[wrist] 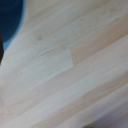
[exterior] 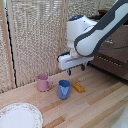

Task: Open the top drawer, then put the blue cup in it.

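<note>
Exterior view, left to right: patterned plate [exterior: 19, 116] at the near edge of the light wood tabletop [exterior: 95, 107], pink mug [exterior: 43, 82] further back, then the blue cup [exterior: 63, 89], then a small orange block [exterior: 78, 87] just beside the cup on the exterior view's right. Behind them a woven folding screen [exterior: 35, 35]. At the far right is the dark dresser; the top drawer [exterior: 118, 42] is mostly hidden by the arm, so I can't tell how far out it is.

Blue cup stands upright, mouth up, long axis vertical. Handle is not resolvable at this size, so no call on which way it faces.

The gripper [exterior: 76, 68] hangs above the tabletop, fingers down, above and slightly to the exterior view's right of the cup, roughly over the gap between cup and orange block. Not touching either. Two dark fingertips [exterior: 69, 72] show a clear gap between them, nothing in it: parted and empty.

Wrist view adds little. It's blurred: mostly bare wood planks [wrist: 75, 70], plus a blue blob in one corner [wrist: 10, 17] that's likely the cup. No gripper fingers readable there. Plate, pink mug, block and dresser show only in the exterior view.
</note>
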{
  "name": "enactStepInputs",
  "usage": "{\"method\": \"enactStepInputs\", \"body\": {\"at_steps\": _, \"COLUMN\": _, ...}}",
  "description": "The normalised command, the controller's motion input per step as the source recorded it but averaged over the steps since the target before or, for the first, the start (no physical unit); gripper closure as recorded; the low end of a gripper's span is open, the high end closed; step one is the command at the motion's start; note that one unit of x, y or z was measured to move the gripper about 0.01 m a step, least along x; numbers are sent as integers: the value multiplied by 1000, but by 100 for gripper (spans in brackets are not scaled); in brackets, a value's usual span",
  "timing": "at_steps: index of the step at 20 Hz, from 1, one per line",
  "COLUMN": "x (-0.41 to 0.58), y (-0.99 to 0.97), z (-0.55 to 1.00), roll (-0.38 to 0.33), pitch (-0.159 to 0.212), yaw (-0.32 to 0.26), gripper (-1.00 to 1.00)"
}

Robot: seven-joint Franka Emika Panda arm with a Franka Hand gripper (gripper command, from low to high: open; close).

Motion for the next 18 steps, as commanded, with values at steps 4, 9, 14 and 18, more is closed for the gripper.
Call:
{"method": "enactStepInputs", "body": {"at_steps": 4, "x": 251, "y": 238, "z": -361, "roll": 44, "pitch": 23, "yaw": -100, "gripper": -100}}
{"method": "enactStepInputs", "body": {"at_steps": 9, "x": 235, "y": 87, "z": -297, "roll": 25, "pitch": 0, "yaw": -75, "gripper": -100}}
{"method": "enactStepInputs", "body": {"at_steps": 14, "x": 55, "y": -53, "z": -231, "roll": 1, "pitch": -5, "yaw": -63, "gripper": -100}}
{"method": "enactStepInputs", "body": {"at_steps": 18, "x": 0, "y": -119, "z": -251, "roll": 0, "pitch": 0, "yaw": -66, "gripper": 100}}
